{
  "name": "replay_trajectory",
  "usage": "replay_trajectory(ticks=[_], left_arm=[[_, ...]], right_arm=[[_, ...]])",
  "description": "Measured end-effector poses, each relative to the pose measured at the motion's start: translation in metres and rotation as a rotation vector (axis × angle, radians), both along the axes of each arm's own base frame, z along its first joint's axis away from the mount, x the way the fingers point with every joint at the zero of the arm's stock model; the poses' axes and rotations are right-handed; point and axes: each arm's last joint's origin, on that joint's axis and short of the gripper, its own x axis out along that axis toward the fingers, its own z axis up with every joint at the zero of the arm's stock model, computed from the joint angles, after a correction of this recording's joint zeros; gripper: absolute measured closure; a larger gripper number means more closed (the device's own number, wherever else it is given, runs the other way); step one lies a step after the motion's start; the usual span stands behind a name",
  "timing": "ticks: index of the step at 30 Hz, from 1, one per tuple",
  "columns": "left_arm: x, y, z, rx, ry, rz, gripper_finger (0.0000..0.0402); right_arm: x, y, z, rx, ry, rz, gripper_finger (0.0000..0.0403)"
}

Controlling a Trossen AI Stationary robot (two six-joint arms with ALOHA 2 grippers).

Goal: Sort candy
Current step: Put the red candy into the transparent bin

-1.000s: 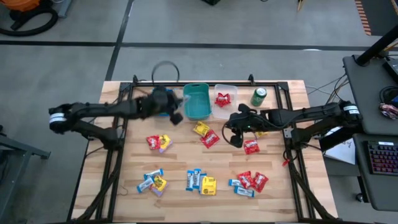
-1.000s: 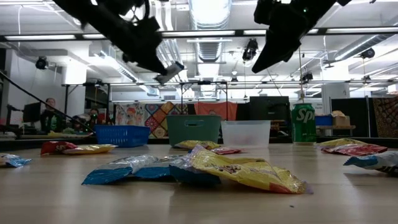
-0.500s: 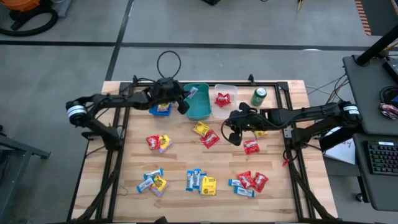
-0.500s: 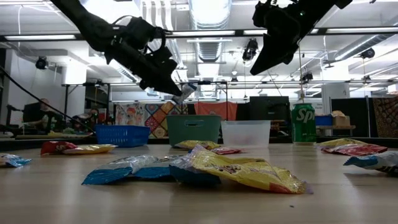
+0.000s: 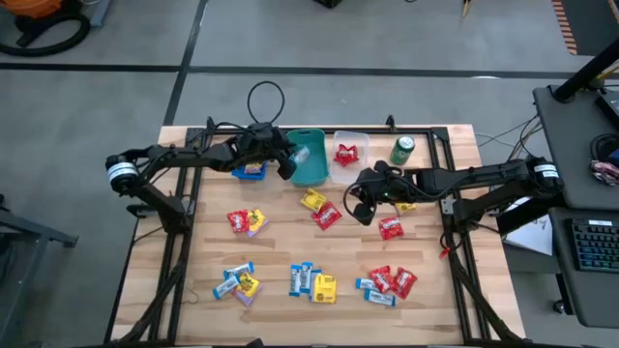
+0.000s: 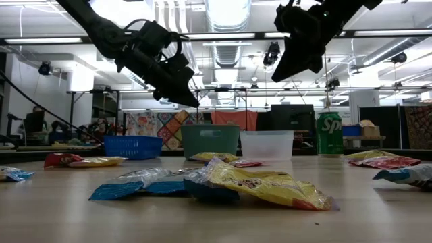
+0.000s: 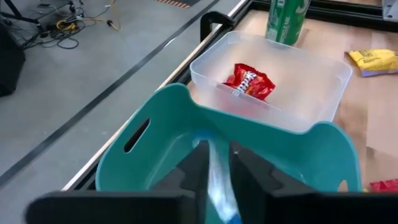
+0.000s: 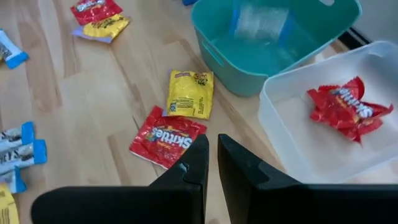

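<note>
My left gripper (image 7: 217, 180) hangs over the teal bin (image 7: 155, 134), jaws opening, having just released a light blue packet (image 7: 219, 174). My right gripper (image 8: 211, 163) hovers (jaws nearly closed, empty) above a red packet (image 8: 166, 138); other candy (image 5: 311, 281) litters the surface (image 5: 280, 246).

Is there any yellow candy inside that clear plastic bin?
No, the clear bin holds only a red candy packet; the yellow packet lies on the table.

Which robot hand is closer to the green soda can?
Right. The right gripper hangs over the table just short of the green soda can; the left gripper is farther away, over the teal bin, having just released a light blue packet.
</note>
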Motion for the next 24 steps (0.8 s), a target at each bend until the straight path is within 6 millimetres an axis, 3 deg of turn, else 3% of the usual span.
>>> replay_trajectory(ticks=[8, 14, 18, 24], left_arm=[[-0.004, -0.004, 0.013, -0.012, -0.054, -0.005, 0.0255], [-0.018, -0.024, 0.046, -0.009, -0.122, -0.095, 0.0246], [-0.025, -0.049, 0.064, -0.005, -0.180, -0.162, 0.0248], [-0.027, -0.094, 0.063, -0.045, -0.205, -0.304, 0.0249]], right_arm=[[0.000, 0.001, -0.001, 0.122, -0.026, -0.064, 0.0374], [-0.004, 0.006, -0.005, 0.344, 0.015, -0.097, 0.0374], [-0.016, 0.011, -0.015, 0.472, 0.159, -0.193, 0.0374], [-0.051, 0.023, -0.032, 0.513, 0.538, -0.476, 0.0374]])
